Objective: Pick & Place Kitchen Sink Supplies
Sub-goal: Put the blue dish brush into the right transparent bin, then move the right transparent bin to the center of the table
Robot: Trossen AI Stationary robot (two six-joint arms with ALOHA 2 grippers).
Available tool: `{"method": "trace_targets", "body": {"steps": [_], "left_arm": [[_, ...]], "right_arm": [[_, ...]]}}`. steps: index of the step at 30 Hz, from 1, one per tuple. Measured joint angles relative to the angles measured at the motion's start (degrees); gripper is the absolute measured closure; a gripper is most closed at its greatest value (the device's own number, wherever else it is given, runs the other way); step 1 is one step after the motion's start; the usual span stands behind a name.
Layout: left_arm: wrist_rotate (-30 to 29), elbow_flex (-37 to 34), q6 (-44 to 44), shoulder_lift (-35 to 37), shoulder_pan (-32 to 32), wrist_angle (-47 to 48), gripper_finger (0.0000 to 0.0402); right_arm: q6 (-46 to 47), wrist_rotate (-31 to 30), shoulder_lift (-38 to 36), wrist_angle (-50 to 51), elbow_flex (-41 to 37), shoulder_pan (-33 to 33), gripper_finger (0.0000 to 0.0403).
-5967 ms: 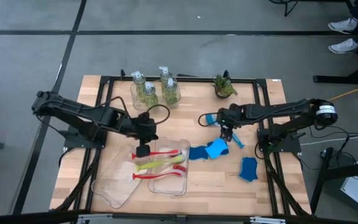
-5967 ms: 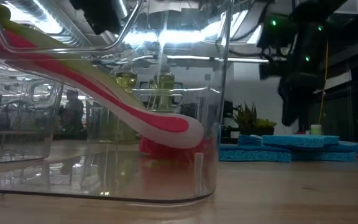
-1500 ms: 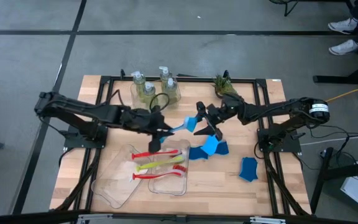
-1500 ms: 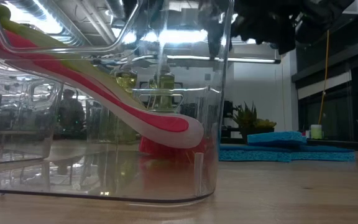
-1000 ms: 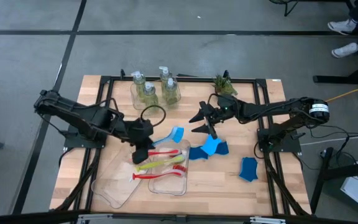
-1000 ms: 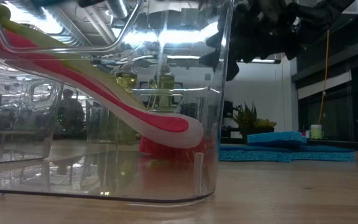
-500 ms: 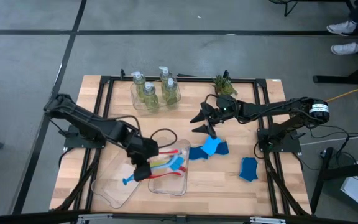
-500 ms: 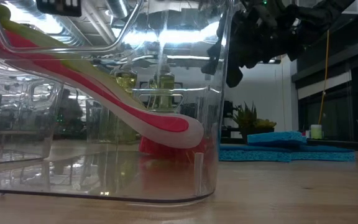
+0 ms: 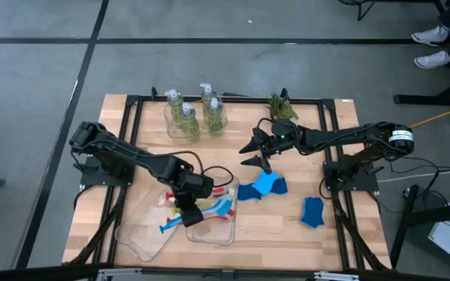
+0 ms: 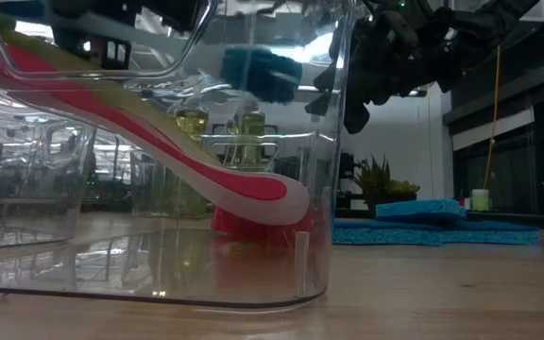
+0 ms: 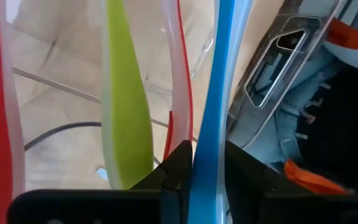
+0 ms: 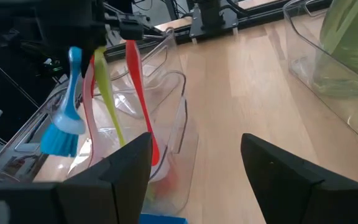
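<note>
The left gripper (image 9: pixel 186 211) is pinching the blue brush (image 9: pixel 198 216) by its handle over the clear tray (image 9: pixel 213 232) at the bench's (image 9: pixel 131 148) front. The brush is lying almost level, its long axis running across the tray, bristle head toward the right arm and handle end toward the left. The right gripper (image 9: pixel 250 154) is hovering partly open and empty near the blue sponges (image 9: pixel 262 186).
</note>
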State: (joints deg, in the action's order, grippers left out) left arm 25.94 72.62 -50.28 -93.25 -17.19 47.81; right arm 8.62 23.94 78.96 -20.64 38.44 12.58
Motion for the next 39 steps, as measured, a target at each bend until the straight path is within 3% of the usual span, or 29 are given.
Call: {"method": "trace_targets", "body": {"steps": [20,24,28,33,39], "left_arm": [[2.64,0.0,6.33,-1.43,0.83,-6.9,0.0268],[2.83,1.03,7.5,-1.4,1.56,-6.5,0.0268],[1.28,2.66,14.45,1.06,2.1,-5.71,0.028],[-6.29,2.67,22.89,6.08,3.03,-3.61,0.0297],[-22.91,2.67,30.17,9.34,6.11,1.4,0.032]], "right_arm": [[-0.11,0.02,0.0,0.0,0.0,0.0,0.0159],[-0.13,0.02,0.0,0.0,0.0,0.0,0.0159],[-0.1,0.1,0.0,0.03,0.0,0.0,0.0159],[-0.07,0.13,-0.02,0.67,0.0,-0.07,0.0159],[-0.07,2.92,-1.82,1.65,0.0,-0.07,0.0159]]}}
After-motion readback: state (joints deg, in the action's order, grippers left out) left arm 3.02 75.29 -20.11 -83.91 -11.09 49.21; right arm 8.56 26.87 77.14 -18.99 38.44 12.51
